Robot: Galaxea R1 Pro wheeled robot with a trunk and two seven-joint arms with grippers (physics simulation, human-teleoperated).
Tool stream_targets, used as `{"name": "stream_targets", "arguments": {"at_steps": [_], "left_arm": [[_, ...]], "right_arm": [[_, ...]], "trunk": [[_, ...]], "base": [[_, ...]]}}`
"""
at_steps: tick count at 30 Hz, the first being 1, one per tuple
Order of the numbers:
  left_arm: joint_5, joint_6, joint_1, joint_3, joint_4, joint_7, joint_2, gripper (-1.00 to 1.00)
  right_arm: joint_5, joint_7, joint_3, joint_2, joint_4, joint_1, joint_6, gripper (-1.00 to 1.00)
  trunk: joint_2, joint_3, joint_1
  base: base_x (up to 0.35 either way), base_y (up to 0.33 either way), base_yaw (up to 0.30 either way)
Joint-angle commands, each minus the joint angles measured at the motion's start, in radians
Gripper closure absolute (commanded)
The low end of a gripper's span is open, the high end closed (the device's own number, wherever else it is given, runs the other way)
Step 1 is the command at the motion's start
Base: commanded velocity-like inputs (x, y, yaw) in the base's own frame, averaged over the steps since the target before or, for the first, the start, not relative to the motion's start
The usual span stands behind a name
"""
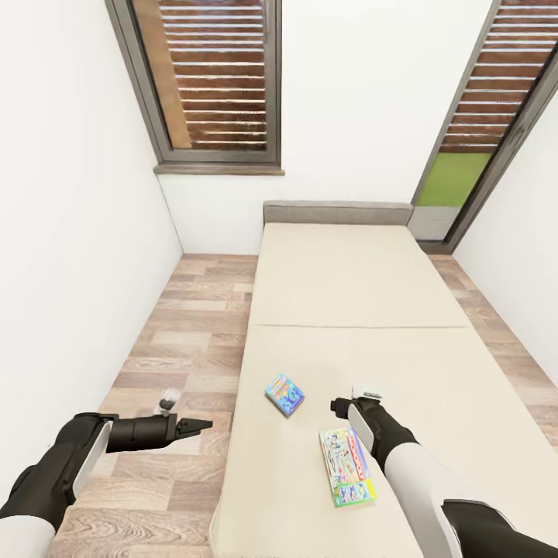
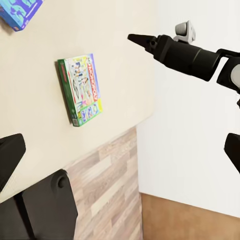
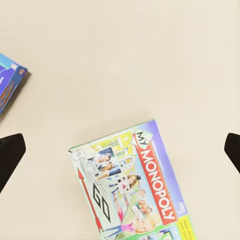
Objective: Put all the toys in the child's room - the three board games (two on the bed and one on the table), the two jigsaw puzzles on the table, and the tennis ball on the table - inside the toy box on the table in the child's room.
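Two flat printed board games are seen on the beige-covered bed (image 1: 349, 310): a small blue square box (image 1: 284, 394) at 11 o'clock of a longer white-green Monopoly box (image 1: 347, 466). The black right gripper (image 1: 335, 404), spread wide, hangs above the cover between them. The black left gripper (image 1: 203, 424), over the wood-plank floor (image 1: 178, 341), is spread wide too.

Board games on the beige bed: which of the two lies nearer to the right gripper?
The longer white-green Monopoly box, lying right beside the right gripper. The small blue square box lies farther, toward the bed's left edge.
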Motion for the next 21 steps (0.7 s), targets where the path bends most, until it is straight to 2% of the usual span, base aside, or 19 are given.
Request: {"name": "stream_targets", "arguments": {"at_steps": [1,5,6,9,13,15,21], "left_arm": [[0.002,0.002,-0.001,0.000,0.000,-0.002,0.005,-1.00],[0.005,-0.020,-0.001,-0.001,0.001,-0.004,0.050,-1.00],[0.007,-0.026,-0.001,-0.001,0.001,-0.005,0.072,-1.00],[0.011,-0.032,-0.001,0.005,0.003,-0.006,0.110,-1.00],[0.013,-0.036,-0.001,0.034,0.004,-0.007,0.128,-1.00],[0.013,-0.037,-0.001,0.052,0.004,-0.007,0.130,-1.00],[0.015,-0.039,-0.001,0.069,0.005,-0.007,0.128,-1.00]], "right_arm": [[-0.010,-0.006,-0.003,0.000,-0.002,0.000,0.003,-1.00],[-0.010,-0.006,-0.003,-0.001,-0.002,0.000,0.003,-1.00],[-0.010,-0.006,-0.003,-0.001,-0.002,0.000,0.003,-1.00],[-0.010,-0.006,-0.003,-0.001,-0.002,0.000,0.003,-1.00],[-0.010,-0.006,-0.003,-0.001,-0.002,0.000,0.003,-1.00],[-0.010,-0.006,-0.003,-0.001,-0.002,0.000,0.002,-1.00],[-0.010,-0.006,-0.003,-0.001,-0.002,0.000,0.002,-1.00]], "trunk": [[-0.002,-0.003,0.000],[-0.002,-0.010,0.000],[-0.002,-0.012,0.000],[-0.002,-0.017,0.000],[-0.002,-0.023,0.000],[-0.002,-0.027,0.000],[-0.002,-0.036,0.000]], "base": [[0.000,0.000,0.000],[0.000,0.000,0.000],[0.000,0.000,0.000],[0.000,0.000,0.000],[0.000,0.000,0.000],[0.000,0.000,0.000],[0.000,0.000,0.000]]}}
